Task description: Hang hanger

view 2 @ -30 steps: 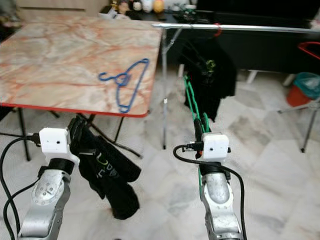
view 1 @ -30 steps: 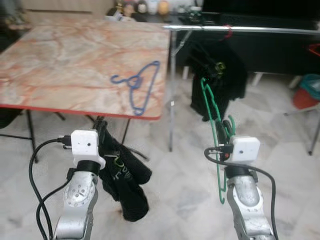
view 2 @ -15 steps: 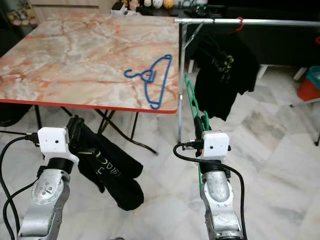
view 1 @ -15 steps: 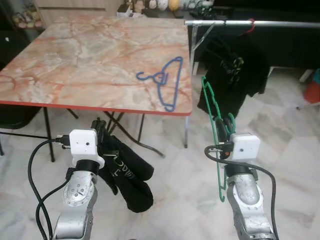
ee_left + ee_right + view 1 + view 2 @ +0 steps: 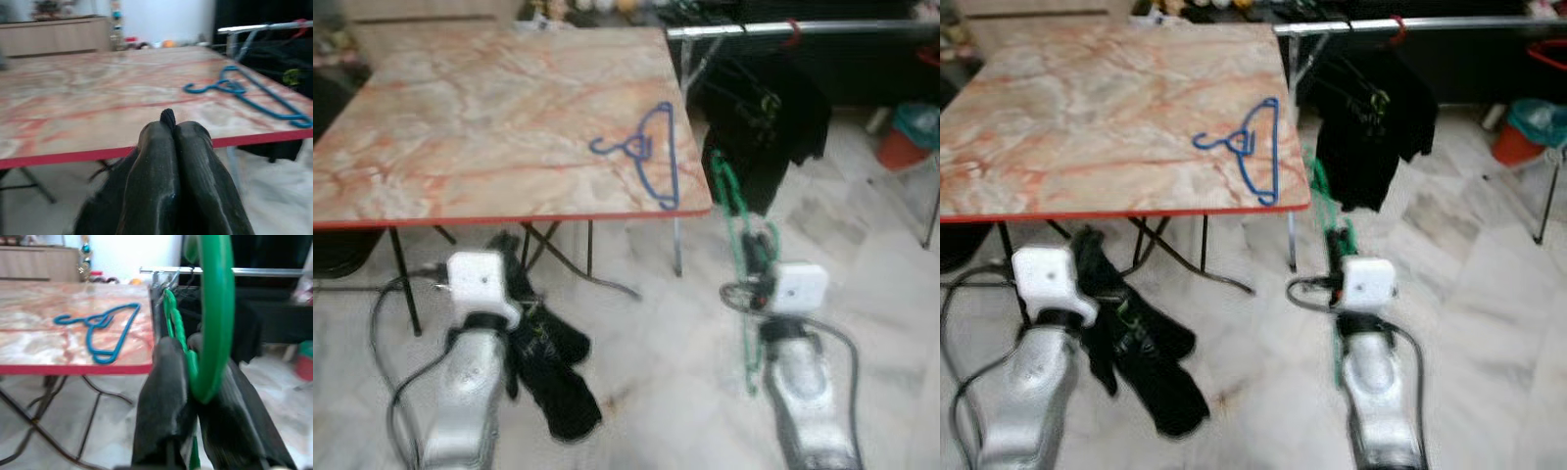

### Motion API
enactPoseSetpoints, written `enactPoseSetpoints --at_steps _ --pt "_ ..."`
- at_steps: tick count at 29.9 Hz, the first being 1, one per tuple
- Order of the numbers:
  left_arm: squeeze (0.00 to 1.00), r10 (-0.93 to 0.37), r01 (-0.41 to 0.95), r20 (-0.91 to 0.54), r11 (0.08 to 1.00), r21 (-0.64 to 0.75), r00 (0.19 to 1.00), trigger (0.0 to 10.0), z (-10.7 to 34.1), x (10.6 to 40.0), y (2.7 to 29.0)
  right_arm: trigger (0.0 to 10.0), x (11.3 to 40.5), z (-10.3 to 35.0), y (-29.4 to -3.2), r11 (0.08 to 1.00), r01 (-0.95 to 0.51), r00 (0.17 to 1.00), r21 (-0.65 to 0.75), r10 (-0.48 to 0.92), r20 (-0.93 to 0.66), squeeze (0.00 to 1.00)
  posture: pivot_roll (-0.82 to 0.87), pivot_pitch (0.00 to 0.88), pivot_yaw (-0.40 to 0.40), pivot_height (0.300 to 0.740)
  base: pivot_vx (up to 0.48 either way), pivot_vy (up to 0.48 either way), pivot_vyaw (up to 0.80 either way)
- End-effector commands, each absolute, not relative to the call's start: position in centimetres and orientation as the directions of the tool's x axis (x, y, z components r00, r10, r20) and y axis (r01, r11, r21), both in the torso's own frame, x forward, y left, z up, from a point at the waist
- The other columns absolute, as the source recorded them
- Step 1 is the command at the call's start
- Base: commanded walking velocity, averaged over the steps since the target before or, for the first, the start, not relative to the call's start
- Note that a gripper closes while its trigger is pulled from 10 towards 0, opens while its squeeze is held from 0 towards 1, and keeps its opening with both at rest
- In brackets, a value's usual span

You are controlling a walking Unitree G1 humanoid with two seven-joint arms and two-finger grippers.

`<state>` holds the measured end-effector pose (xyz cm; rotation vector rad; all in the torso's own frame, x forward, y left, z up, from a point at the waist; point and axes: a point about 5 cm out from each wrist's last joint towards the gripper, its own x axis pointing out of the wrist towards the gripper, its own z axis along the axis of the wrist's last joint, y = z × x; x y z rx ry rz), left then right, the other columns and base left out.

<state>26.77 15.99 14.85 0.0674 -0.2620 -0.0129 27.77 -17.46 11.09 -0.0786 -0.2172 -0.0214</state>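
Observation:
My right gripper is shut on a green hanger, which it holds upright in front of me; one shoulder end reaches up toward the table's corner. In the right wrist view the green hanger is pinched between the black fingers. My left gripper is shut on a black garment that hangs down to the floor. A blue hanger lies on the marble-patterned table. A metal rail at the back right carries a black shirt on a red hanger.
The table's red front edge and its folding legs stand directly ahead of both arms. A red bin and a thin stand leg are at the far right. Pale marble floor lies between the table and the rail.
The whole picture has shifted and blurred, so the camera moved; the table sits slightly further right. Both grippers keep their hold, on the garment and on the green hanger.

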Motion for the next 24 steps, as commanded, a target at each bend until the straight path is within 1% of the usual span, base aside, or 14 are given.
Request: enactPoseSetpoints --at_steps 1,23,24 --pt "0.0 -0.008 -0.012 0.281 0.998 0.069 0.96 10.0 15.37 26.68 16.61 10.0 27.79 11.36 -16.79 0.998 0.012 0.973 -0.069 0.005 0.231 0.0 0.05 0.1 -0.007 0.74 0.0 0.247 0.0" --pt "0.0 0.002 -0.022 0.294 0.998 0.066 0.956 10.0 15.78 26.78 16.72 10.0 27.84 11.49 -16.76 0.997 0.008 0.971 -0.074 0.01 0.24 0.0 0.05 0.1 -0.01 0.74 0.0 0.258 0.0" --pt "0.0 0.003 -0.024 0.299 0.998 0.065 0.954 10.0 15.9 26.79 16.73 10.0 27.85 11.5 -16.75 0.997 0.008 0.97 -0.075 0.011 0.241 0.0 0.05 0.1 -0.009 0.74 0.0 0.0 0.0"
